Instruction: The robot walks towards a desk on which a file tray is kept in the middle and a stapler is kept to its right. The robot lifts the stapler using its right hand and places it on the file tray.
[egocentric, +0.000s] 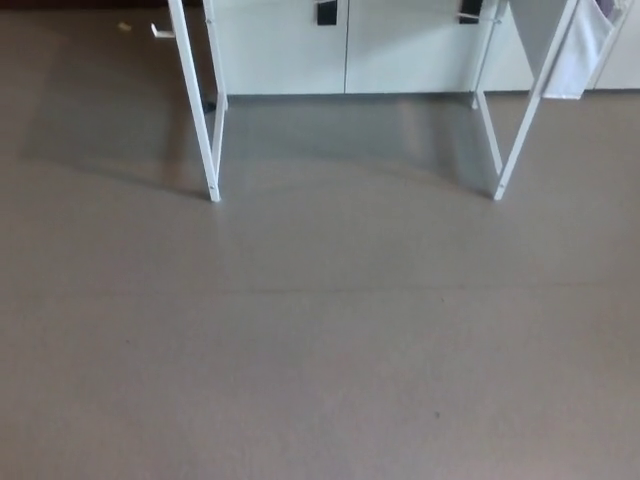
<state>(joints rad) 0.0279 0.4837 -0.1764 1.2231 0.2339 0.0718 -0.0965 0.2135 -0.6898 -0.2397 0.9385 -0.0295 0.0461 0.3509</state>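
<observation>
I counted two white desk legs (203, 140), two black handles (326, 12) and one hanging white cloth (575, 55).

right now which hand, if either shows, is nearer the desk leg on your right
Cannot tell: left hand and right hand are both out of view. The desk leg stands ahead on the floor.
</observation>
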